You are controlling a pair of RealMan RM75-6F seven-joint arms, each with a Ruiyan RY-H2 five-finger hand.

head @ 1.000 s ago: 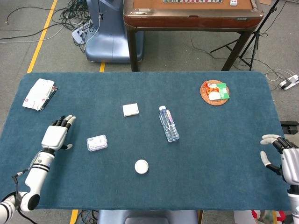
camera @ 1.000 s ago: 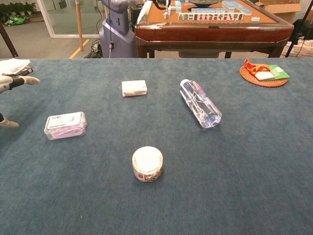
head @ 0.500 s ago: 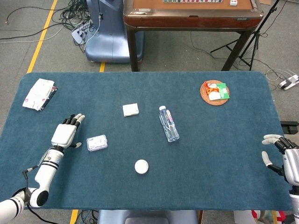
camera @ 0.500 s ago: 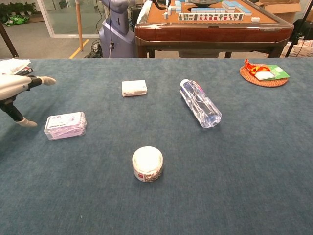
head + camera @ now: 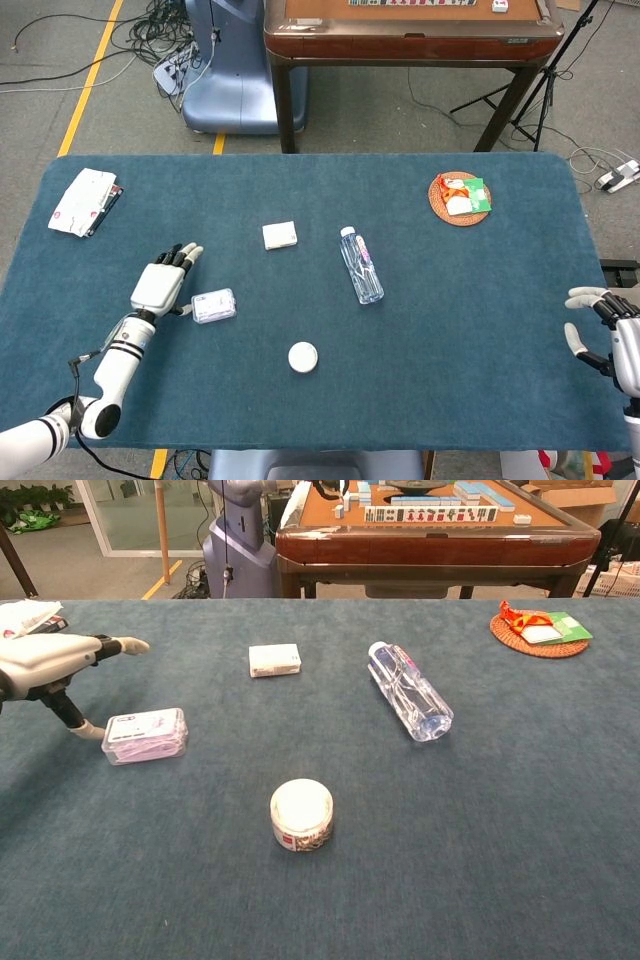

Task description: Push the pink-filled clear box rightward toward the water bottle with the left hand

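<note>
The clear box with pink filling [image 5: 214, 306] [image 5: 146, 735] lies flat on the blue table, left of centre. My left hand [image 5: 162, 284] [image 5: 55, 660] is at the box's left side, fingers stretched out flat and thumb touching the box's left end. It holds nothing. The water bottle [image 5: 361, 265] [image 5: 410, 691] lies on its side to the right of the box, well apart from it. My right hand [image 5: 612, 343] hovers at the table's right edge with fingers apart, holding nothing; the chest view does not show it.
A small white box [image 5: 280, 235] [image 5: 274, 660] lies behind the clear box. A round white jar [image 5: 303, 357] [image 5: 301, 815] stands in front, between box and bottle. A woven coaster with packets [image 5: 460, 198] sits far right; papers [image 5: 85, 201] lie far left.
My left hand has moved right, reached the clear box's left end and shoved it a little to the right. The right hand has stayed almost still.
</note>
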